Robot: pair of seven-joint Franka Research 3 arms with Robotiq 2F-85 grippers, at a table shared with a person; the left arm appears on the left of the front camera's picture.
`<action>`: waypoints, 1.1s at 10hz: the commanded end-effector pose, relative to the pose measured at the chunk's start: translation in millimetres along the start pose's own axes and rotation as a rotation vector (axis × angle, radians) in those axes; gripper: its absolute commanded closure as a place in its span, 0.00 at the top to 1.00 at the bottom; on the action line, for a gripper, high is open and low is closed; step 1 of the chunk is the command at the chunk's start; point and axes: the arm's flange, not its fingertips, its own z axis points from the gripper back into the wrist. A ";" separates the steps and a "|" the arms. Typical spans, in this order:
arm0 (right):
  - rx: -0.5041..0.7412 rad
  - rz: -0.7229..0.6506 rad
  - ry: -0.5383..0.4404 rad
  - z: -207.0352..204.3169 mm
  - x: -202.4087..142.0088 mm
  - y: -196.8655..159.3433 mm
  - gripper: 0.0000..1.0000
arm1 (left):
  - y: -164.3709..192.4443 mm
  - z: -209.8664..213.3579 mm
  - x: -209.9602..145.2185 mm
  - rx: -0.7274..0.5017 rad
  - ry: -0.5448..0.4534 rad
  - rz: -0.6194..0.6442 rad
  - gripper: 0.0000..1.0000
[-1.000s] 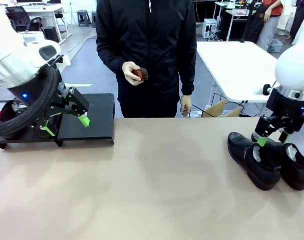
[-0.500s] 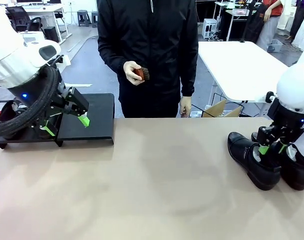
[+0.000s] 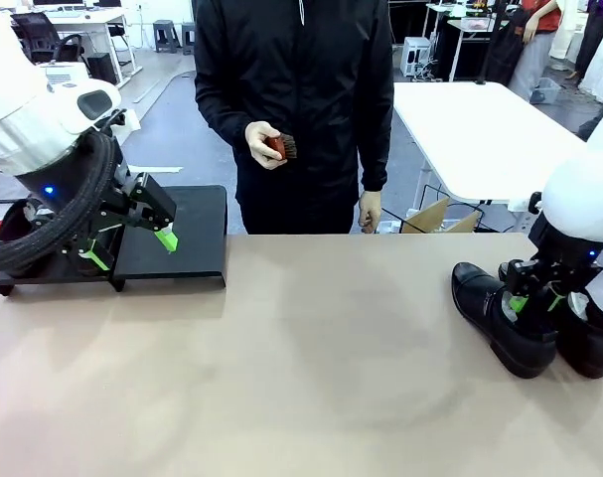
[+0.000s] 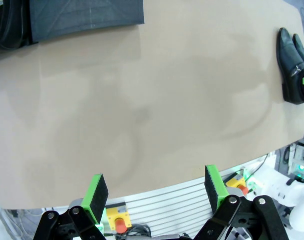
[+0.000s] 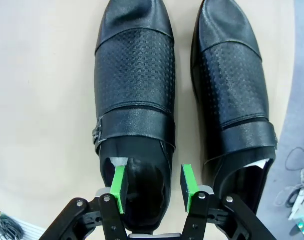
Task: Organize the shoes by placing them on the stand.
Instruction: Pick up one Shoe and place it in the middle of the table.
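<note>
grey floor [image 3: 162, 109] beyond the beige bench [image 3: 301, 378]; a white table [image 3: 480, 129] far right, a cardboard box [image 3: 435, 215] beside it, a black office chair [image 3: 38, 35] far left.

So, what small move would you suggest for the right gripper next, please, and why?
Probably close the right gripper on the heel of the buckled shoe: its pads sit at that heel, the shoe sits flat on the table, not on the stand.
</note>
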 end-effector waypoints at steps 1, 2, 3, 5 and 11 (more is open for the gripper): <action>-0.040 -0.017 -0.005 -7.3 9.8 -2.4 0.57 | 1.6 1.3 0.3 0.006 0.001 -0.012 1.00; -0.054 -0.026 -0.001 -11.5 12.1 -3.1 0.57 | 1.6 1.3 0.3 0.006 0.001 -0.012 1.00; -0.057 -0.020 0.008 -16.5 13.1 -2.7 0.57 | 1.6 1.3 0.3 0.006 0.001 -0.012 1.00; -0.066 -0.005 0.016 -22.2 12.0 -2.8 0.57 | 1.6 1.3 0.3 0.006 0.001 -0.012 1.00; -0.080 0.086 0.017 -39.1 1.9 -7.5 0.16 | 1.6 1.3 0.3 0.006 0.001 -0.012 1.00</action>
